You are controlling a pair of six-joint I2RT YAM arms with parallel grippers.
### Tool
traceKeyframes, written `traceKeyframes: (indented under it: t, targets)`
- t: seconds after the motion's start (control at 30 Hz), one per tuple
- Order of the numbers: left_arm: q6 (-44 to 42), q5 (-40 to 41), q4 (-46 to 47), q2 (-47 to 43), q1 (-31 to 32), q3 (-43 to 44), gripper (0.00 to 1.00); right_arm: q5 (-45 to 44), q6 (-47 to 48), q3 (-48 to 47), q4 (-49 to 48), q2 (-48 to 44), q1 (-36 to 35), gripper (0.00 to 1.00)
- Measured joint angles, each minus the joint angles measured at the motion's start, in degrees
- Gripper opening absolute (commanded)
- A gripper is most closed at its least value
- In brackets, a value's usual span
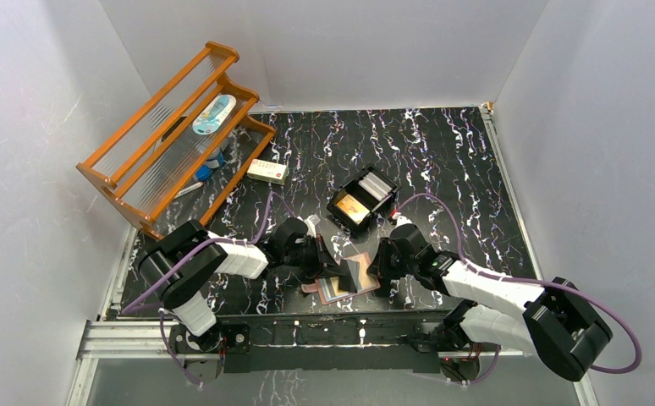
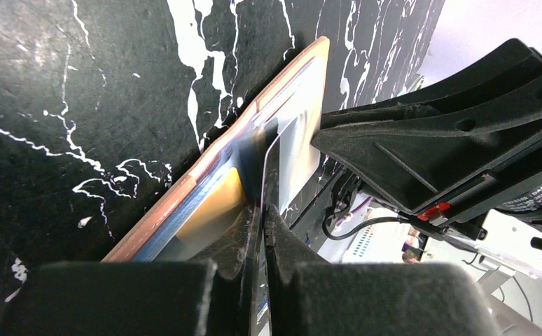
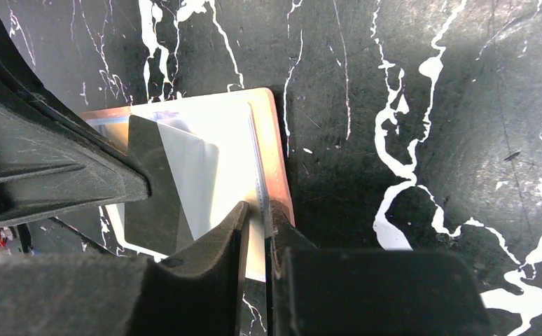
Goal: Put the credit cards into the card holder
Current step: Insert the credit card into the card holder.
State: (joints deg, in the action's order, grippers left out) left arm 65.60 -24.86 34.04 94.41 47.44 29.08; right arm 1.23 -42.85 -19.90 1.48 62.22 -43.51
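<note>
Orange rack (image 1: 165,139), white-red box (image 1: 267,172), black tray (image 1: 376,209)

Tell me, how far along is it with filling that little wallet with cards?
Done: one gold card already sits in the open wallet. In hand: the left end effector nips a dark card on edge over the wallet, while the right end effector pinches the wallet's right edge. To do: more cards wait in the black tray.
</note>
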Motion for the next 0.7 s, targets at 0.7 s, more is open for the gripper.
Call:
traceKeyframes:
  t: [0.7]
  targets:
    - [-0.37,11.87,1.38,-3.85,1.95,-1.62,0.0,0.37,-10.38,7.72,-10.27,-4.15,0.33,0.23]
